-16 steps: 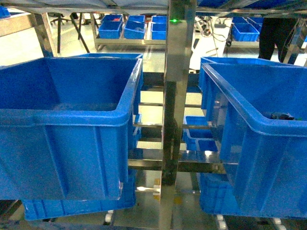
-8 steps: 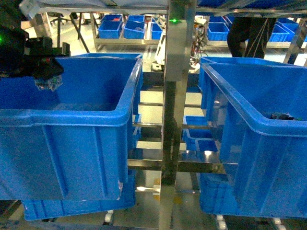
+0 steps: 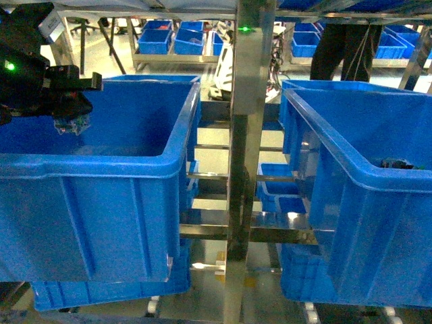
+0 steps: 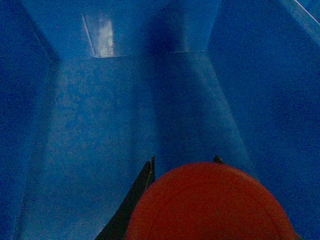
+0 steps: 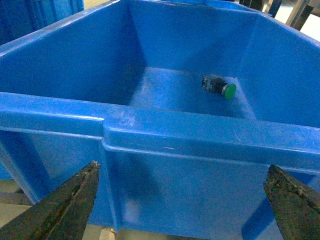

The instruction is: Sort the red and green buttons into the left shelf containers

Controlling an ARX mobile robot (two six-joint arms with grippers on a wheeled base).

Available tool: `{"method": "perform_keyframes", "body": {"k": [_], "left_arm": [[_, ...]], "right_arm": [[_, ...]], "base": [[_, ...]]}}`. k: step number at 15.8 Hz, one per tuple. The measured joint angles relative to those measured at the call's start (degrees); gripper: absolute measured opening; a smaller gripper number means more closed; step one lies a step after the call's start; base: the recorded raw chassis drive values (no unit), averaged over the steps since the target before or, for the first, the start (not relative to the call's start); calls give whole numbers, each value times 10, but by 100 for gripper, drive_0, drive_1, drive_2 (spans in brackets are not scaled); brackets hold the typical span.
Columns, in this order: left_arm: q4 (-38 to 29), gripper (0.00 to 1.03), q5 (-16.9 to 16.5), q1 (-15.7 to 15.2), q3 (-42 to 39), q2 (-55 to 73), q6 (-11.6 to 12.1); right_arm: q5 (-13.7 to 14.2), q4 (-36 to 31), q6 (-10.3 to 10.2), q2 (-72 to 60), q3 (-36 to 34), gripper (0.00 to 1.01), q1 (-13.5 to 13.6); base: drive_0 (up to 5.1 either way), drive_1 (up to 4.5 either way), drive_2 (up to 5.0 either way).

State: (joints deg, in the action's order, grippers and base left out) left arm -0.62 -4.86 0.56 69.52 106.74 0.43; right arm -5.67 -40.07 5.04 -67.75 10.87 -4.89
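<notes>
I start from the red mushroom-capped push button (image 4: pixel 210 202): its domed cap fills the bottom of the left wrist view, pinched between the dark fingers of my left gripper (image 3: pixel 69 123), which is clamped on it. In the head view that gripper hangs over the open mouth of the large deep blue plastic crate on the left shelf (image 3: pixel 135 169), toward its back left corner, with the button above the bare blue floor rather than resting on it.

The step in hand, as I judge it, is the release. To do it well I would keep the gripper inside the line of the rolled rim, bring it lower so the button does not bounce against the walls, and part the fingers cleanly without dragging sideways.

My right gripper (image 5: pixel 180 200) is spread wide, its two dark fingertips far apart at the bottom corners of the right wrist view, holding nothing. It sits outside the near wall of a second deep blue crate (image 5: pixel 200 137), where a green-capped push button with a dark body (image 5: pixel 220 86) lies on its side on the floor.

Compared with half a second ago, the left arm has edged a little to the right and further over the crate; a second ago it was not in the head view at all. A dark-clothed person (image 3: pixel 341 40) stands behind the crate on the right.
</notes>
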Motion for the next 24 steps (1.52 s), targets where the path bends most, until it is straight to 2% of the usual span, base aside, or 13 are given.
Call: {"method": "perform_keyframes", "body": {"k": [4, 8, 11, 16, 18, 21, 24], "left_arm": [[1, 26, -7, -8, 21, 17, 2], [-16, 68, -14, -15, 21, 22, 5], [-27, 100, -31, -13, 10, 18, -2], [-54, 98, -64, 5, -42, -40, -32], [-55, 98, -68, 10, -53, -56, -44], [-64, 98, -71, 7, -74, -87, -61], [-62, 98, -81, -1, -92, -139, -80]], "right_arm": [[0, 0, 0, 0, 0, 98, 0], [0, 0, 0, 0, 0, 98, 0], [0, 0, 0, 0, 0, 98, 0], [2, -17, 0, -12, 3, 98, 0], [14, -15, 6, -18, 14, 98, 1], [12, 10, 15, 43, 32, 98, 33], [18, 70, 20, 118, 33, 98, 65]], "base": [[0, 0, 0], [0, 0, 0], [0, 0, 0], [0, 0, 0], [0, 0, 0], [0, 0, 0], [0, 0, 0]]}}
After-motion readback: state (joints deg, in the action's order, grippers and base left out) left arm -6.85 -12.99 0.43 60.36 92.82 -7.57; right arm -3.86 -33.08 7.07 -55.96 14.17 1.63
